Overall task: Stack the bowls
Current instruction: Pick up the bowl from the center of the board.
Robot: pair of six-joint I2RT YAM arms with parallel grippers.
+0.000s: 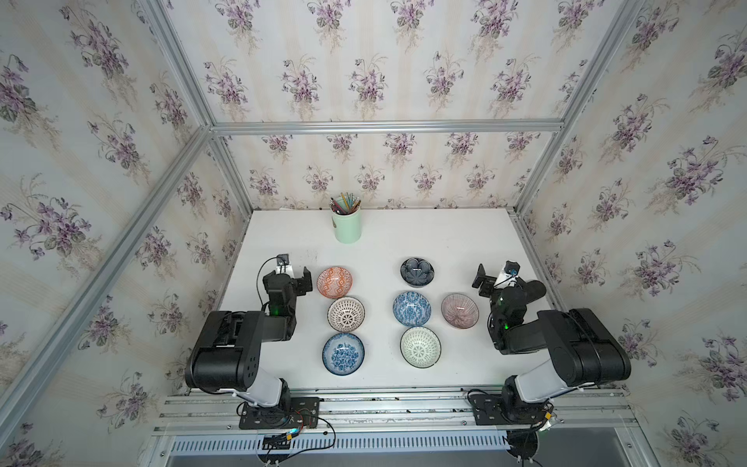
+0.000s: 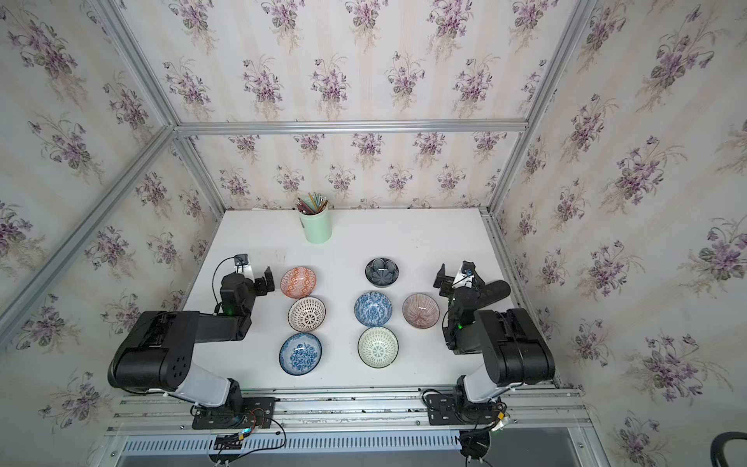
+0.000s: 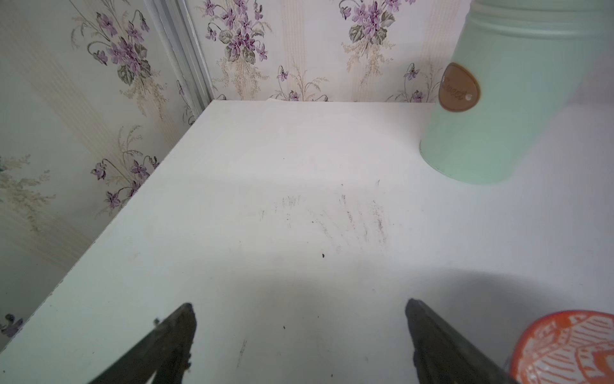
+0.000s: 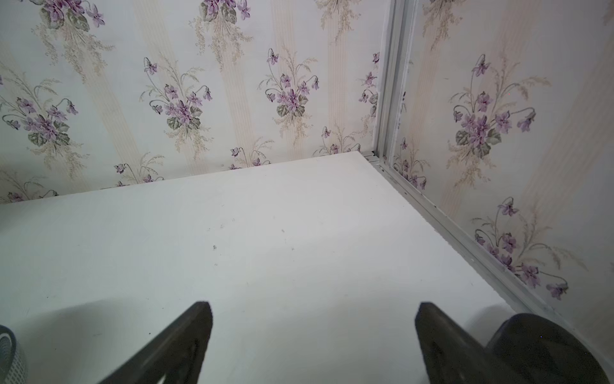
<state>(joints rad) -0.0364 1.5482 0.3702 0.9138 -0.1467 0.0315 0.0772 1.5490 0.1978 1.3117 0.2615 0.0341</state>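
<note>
1. Nearest the arm bases on the white tabletop (image 1: 465,242), a round blue-floral ceramic bowl with a pale rim (image 1: 343,353) sits to the left. A round white lattice-patterned ceramic bowl with a dark rim (image 1: 420,347) sits to the right, well apart from it. Both are upright.
2. One row back, a round brown-and-white lattice ceramic bowl (image 1: 346,314) stands just behind the pale-rimmed blue one. A round ceramic bowl covered in dense blue flowers (image 1: 411,308) stands just behind the dark-rimmed lattice bowl, and a round pink-mauve striped ceramic bowl (image 1: 459,310) stands just beside it on the right.
3. Farther back, a round orange geometric ceramic bowl (image 1: 334,282) sits just behind the brown-and-white lattice bowl. A round dark navy petal-patterned ceramic bowl (image 1: 417,272) sits near the dense blue one. All seven bowls rest singly on the table, none nested in another.
4. Level with that far row, the left gripper (image 3: 299,306) hangs just left of the orange bowl, jaws spread wide with only bare tabletop between them. The right gripper (image 4: 314,305) hangs well to the right of the navy bowl, equally wide and holding nothing.
5. Farthest back, a tall mint-green cup of pencils (image 1: 346,226) stands upright near the rear wall of violet-sprigged wallpaper (image 1: 364,81), well apart from every bowl.
</note>
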